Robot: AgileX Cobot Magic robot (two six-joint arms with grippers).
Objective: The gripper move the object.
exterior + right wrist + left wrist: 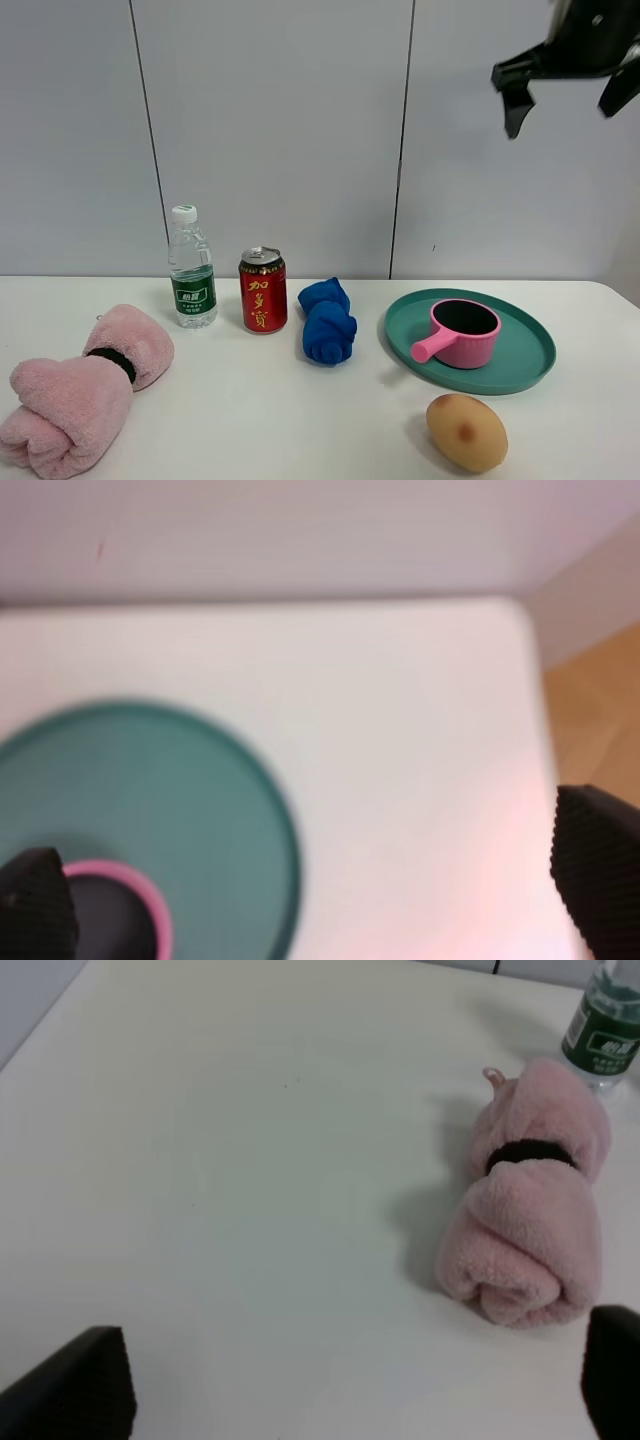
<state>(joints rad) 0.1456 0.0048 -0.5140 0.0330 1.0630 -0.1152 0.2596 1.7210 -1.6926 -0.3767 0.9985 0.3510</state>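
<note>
The pink toy saucepan [462,334] stands upright on a teal plate [530,365] at the right of the table, its handle pointing to the front left. Its pink rim and dark inside show blurred in the right wrist view [112,910]. My right gripper [566,95] is open and empty, high in the air above the plate; its fingertips [598,865] frame the right wrist view. My left gripper [355,1385] is open and empty above the table's left part, out of the exterior high view.
A rolled pink towel [80,385] [530,1225] lies at the front left. A water bottle [191,268], a red can [263,290] and a blue cloth [327,322] stand in a row mid-table. A tan egg-shaped object [466,431] lies in front of the plate.
</note>
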